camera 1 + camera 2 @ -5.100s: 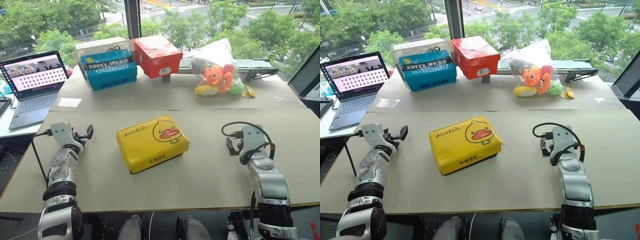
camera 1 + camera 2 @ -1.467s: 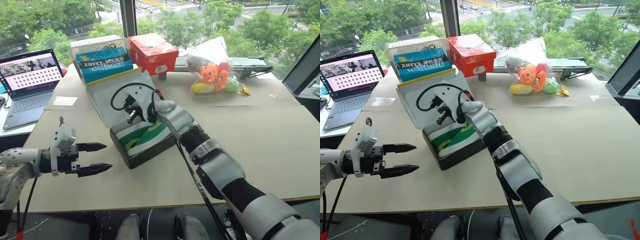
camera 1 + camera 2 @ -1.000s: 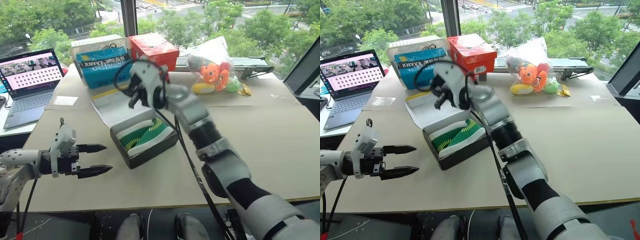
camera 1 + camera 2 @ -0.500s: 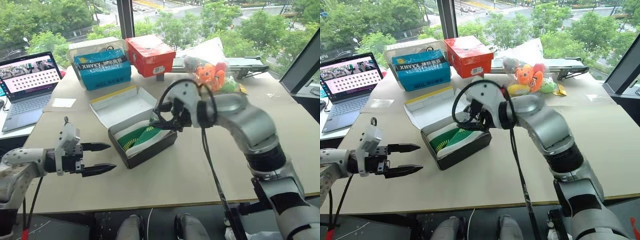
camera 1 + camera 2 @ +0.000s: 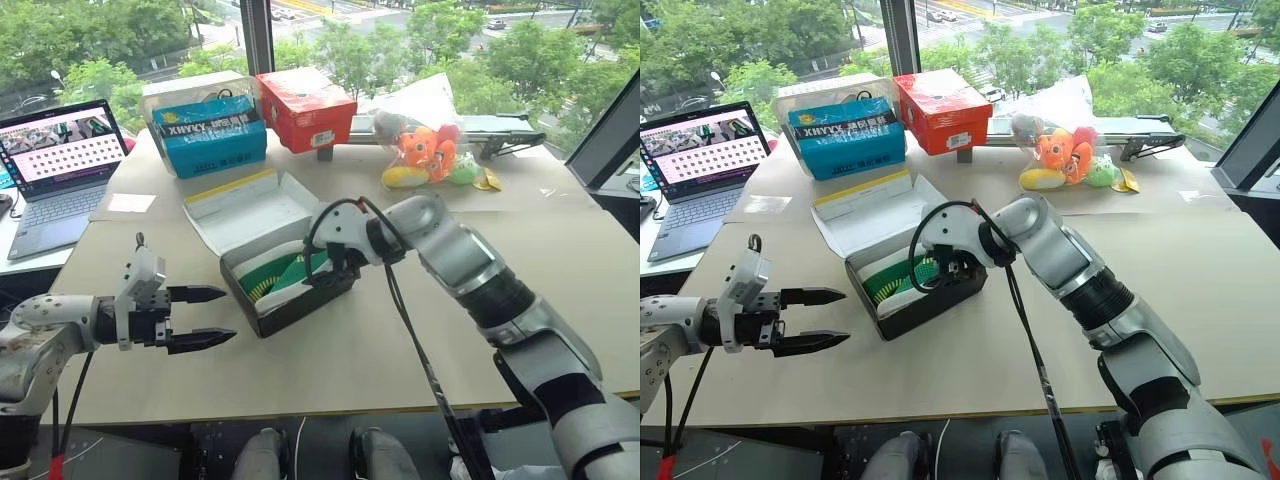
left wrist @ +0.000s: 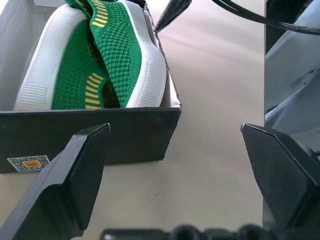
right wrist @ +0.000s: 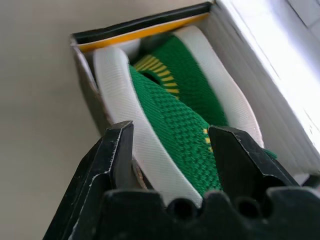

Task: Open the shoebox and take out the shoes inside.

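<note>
The right gripper [image 7: 170, 150], lifted a second ago, has dropped into the lid-open black cardboard shoebox [image 5: 300, 300], fingers apart astride a green-and-white shoe [image 7: 172, 117]; left gripper [image 5: 200, 316] waits open.

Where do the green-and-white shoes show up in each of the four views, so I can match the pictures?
Left eye view: shoes in the open shoebox, centre-left.
Right eye view: shoes left of centre.
Left wrist view: shoes upper left.
Right wrist view: shoes between the right tool's fingers.
Shared landmark: the shoebox's black wall.
</note>
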Robot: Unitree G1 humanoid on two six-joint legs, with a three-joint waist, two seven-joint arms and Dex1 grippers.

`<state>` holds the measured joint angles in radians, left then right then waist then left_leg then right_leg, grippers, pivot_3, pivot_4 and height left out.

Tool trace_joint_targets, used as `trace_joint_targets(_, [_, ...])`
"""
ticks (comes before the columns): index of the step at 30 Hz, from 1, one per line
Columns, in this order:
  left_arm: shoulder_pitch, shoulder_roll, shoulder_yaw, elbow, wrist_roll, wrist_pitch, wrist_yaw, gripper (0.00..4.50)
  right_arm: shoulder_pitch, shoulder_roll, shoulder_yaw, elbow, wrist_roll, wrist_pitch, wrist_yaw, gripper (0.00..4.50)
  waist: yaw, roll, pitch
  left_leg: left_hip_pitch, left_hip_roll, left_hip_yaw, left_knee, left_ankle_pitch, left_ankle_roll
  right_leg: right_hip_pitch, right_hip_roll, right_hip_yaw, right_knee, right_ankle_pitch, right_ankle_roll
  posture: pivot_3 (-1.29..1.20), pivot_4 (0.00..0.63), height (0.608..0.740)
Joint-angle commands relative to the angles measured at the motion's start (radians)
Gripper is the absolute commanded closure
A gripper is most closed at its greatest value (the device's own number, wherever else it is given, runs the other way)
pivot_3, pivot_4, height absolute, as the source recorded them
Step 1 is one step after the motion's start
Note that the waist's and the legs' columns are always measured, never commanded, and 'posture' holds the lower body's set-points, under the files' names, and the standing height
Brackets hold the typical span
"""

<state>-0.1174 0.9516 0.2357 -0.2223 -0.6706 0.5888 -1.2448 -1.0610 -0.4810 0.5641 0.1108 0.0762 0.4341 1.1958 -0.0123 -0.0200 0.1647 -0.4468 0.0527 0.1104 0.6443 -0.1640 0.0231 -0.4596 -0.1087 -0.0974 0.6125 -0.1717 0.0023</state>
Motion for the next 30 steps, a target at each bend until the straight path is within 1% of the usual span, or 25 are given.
trace_joint_targets(1, [-0.010,0.016,0.022,-0.021,-0.011,0.001,-0.001,0.00,-0.043,0.025,0.007,0.029,-0.038,-0.069,0.038,1.64,-0.002,0.000,0.000,0.000,0.000,0.000,0.000,0.000,0.000,0.000,0.000,0.000,0.000,0.000,0.000,0.00,0.150,0.739])
trace_joint_targets(7, [-0.012,0.010,0.019,-0.026,-0.012,0.004,0.007,0.00,-0.078,0.076,0.015,0.133,-0.094,-0.146,0.071,1.64,0.000,0.000,0.000,0.000,0.000,0.000,0.000,0.000,0.000,0.000,0.000,0.000,0.000,-0.001,-0.001,0.00,0.150,0.739])
trace_joint_targets(13, [0.002,0.002,0.021,-0.040,-0.016,0.004,0.020,0.00,-0.108,0.102,-0.003,0.146,-0.107,-0.158,0.114,1.64,0.000,0.000,0.000,0.000,0.000,0.000,0.000,0.000,0.000,0.000,0.000,0.000,0.000,0.001,0.001,0.00,0.150,0.739])
trace_joint_targets(24, [0.001,-0.001,0.021,-0.047,-0.020,0.005,0.033,0.00,-0.066,0.144,0.038,0.257,-0.191,-0.262,0.109,1.64,0.000,0.000,0.000,0.000,0.000,0.000,0.000,0.000,0.000,0.000,0.000,0.000,0.001,0.000,0.000,0.00,0.150,0.739])
trace_joint_targets(30, [-0.002,0.001,0.019,-0.044,-0.017,0.003,0.035,0.00,-0.054,0.170,0.051,0.315,-0.217,-0.284,0.125,1.64,-0.004,0.000,0.000,0.005,0.001,0.001,0.000,0.000,-0.001,0.002,0.001,0.000,0.002,-0.001,-0.002,0.00,0.150,0.739])
